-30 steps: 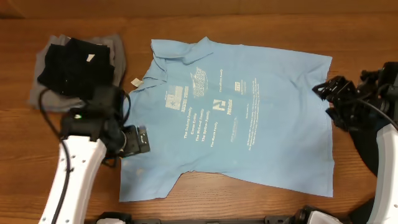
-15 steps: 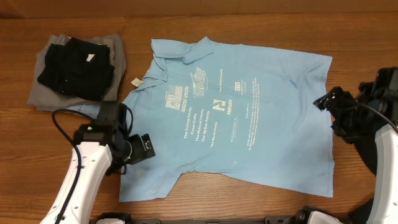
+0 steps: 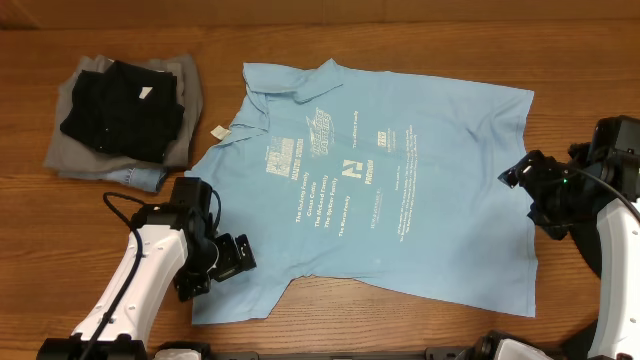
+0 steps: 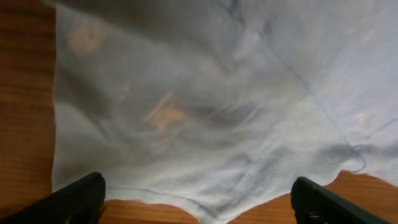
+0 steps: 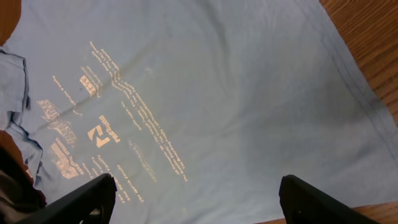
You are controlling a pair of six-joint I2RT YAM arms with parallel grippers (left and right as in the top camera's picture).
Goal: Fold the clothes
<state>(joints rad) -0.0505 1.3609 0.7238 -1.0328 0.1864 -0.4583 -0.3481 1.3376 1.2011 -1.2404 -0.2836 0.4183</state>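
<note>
Two tools, left tool (image 3: 232,263) and right tool (image 3: 526,196); one sky-blue shirt (image 3: 400,190); one black garment (image 3: 120,115); one grey garment (image 3: 68,152).

Top camera: high above table (image 3: 580,60), looks straight down, far off. Sees whole shirt (image 3: 400,170) and clothes pile (image 3: 120,110).
Left wrist camera: very close, looks down on shirt (image 4: 205,93) edge, blurry. Own finger tips (image 4: 78,196) in bottom corners.
Right wrist camera: bit higher, looks across shirt (image 5: 217,93) toward collar. Own finger tips (image 5: 81,199) low in frame.
Shirt in all three views. Print (image 3: 320,180) in top and right wrist views.
</note>
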